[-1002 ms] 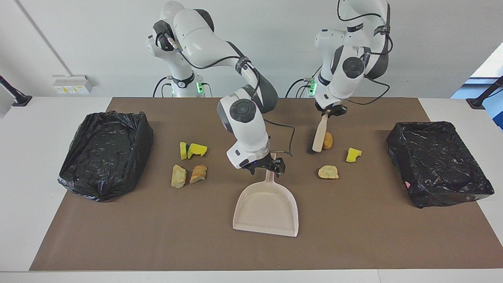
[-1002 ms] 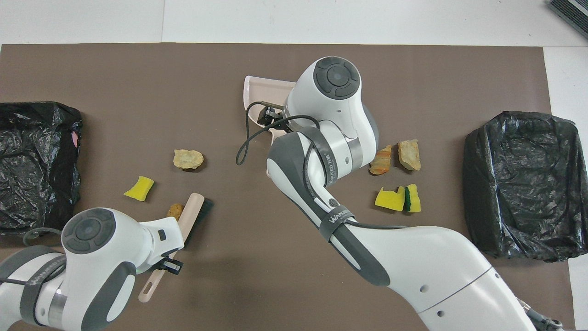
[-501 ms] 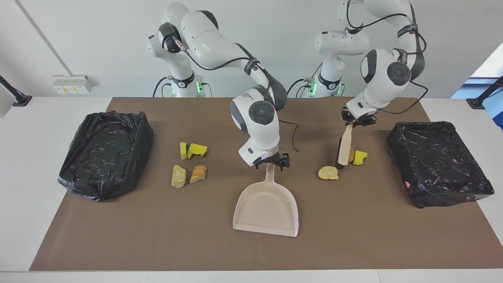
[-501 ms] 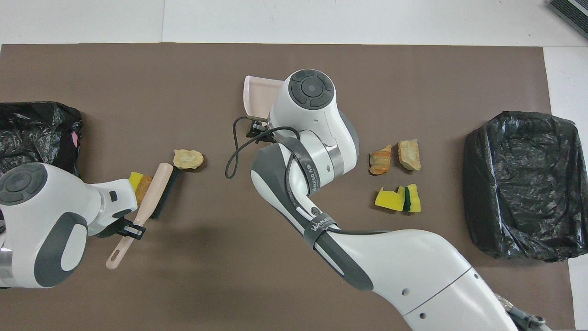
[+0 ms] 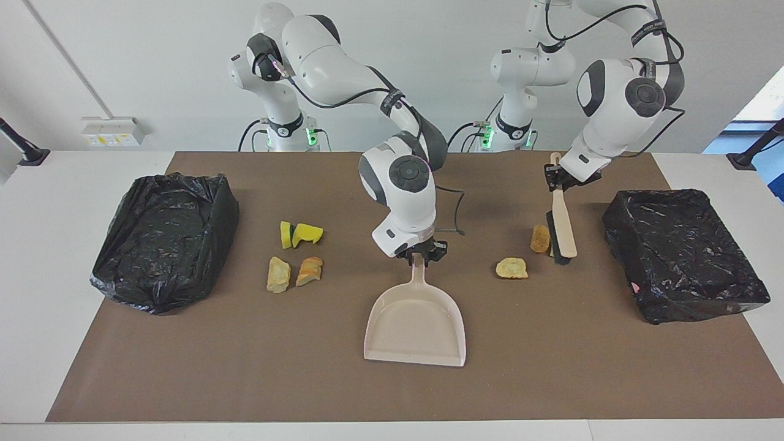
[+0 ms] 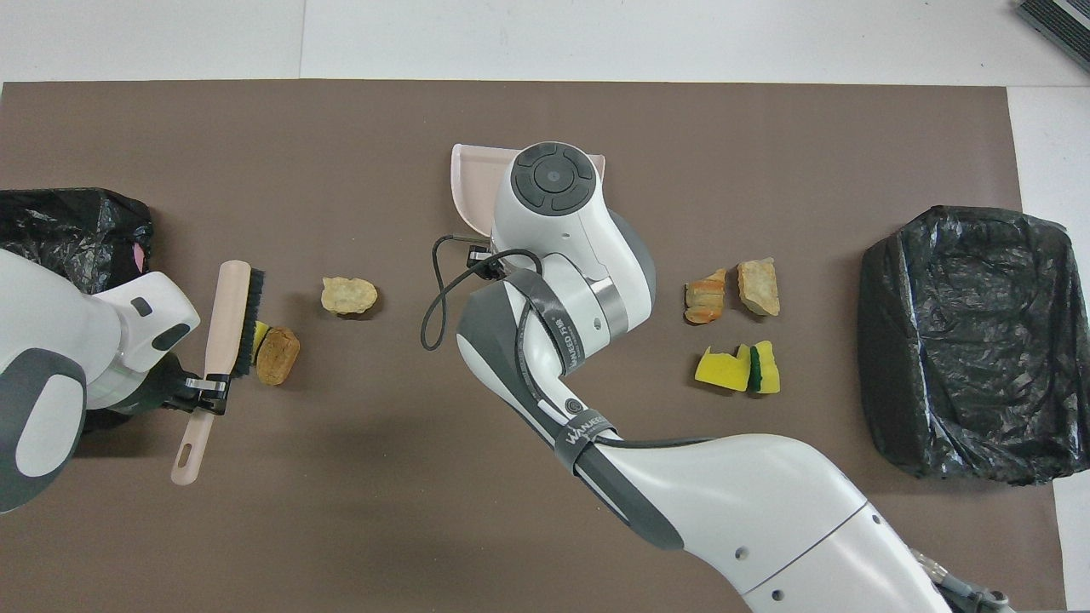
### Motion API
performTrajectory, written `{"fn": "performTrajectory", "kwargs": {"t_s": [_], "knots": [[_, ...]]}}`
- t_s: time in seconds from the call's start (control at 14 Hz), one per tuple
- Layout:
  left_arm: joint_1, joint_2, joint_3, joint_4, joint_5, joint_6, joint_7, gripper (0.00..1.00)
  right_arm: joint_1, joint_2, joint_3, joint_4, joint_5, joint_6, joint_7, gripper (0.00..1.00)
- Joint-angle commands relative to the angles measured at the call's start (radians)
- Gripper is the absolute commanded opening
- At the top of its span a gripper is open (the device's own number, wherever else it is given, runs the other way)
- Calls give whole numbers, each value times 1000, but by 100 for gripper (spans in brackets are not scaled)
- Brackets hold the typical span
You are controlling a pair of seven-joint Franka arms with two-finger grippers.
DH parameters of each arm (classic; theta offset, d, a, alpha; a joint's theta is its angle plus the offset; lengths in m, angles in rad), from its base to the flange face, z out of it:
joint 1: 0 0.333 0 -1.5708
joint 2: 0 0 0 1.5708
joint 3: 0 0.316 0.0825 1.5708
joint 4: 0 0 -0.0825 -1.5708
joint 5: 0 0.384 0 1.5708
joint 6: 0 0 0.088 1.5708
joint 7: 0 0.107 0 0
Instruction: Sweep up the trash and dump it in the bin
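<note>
Trash lies scattered on the brown mat point(image 5: 245, 367): four scraps point(image 5: 294, 254) near the right arm's bin point(image 5: 162, 242), three toward the left arm's bin point(image 5: 683, 251). Left gripper point(image 5: 557, 182) pinches the brush point(image 5: 562, 223) handle, its bristles beside the brown nugget point(image 5: 539, 238), with a yellow sponge chunk point(image 6: 261, 329) between them and a tan piece point(image 5: 511, 267) near. Right gripper point(image 5: 419, 254) is pressed on the dustpan point(image 5: 415, 327) handle at the table's middle
</note>
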Motion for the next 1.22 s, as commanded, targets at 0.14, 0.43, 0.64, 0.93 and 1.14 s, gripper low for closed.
{"fn": "performTrajectory", "kwargs": {"t_s": [0.14, 0.43, 0.64, 0.93, 1.14], "knots": [[42, -65, -10, -88, 110, 13, -221, 0, -13, -85, 5, -39, -14, -58, -33, 0], [18, -78, -16, -221, 120, 109, -375, 0, -62, -192, 5, -107, 6, -127, -434, 0], [10, -66, -19, -271, 120, 165, -423, 0, -119, -336, 3, -264, -7, -176, -796, 0], [-7, -35, -19, -269, 120, 214, -429, 0, -128, -442, 3, -432, -21, -164, -1162, 0], [-39, 5, -19, -252, 120, 272, -421, 0, -99, -490, 5, -508, -98, -161, -1280, 0]]}}
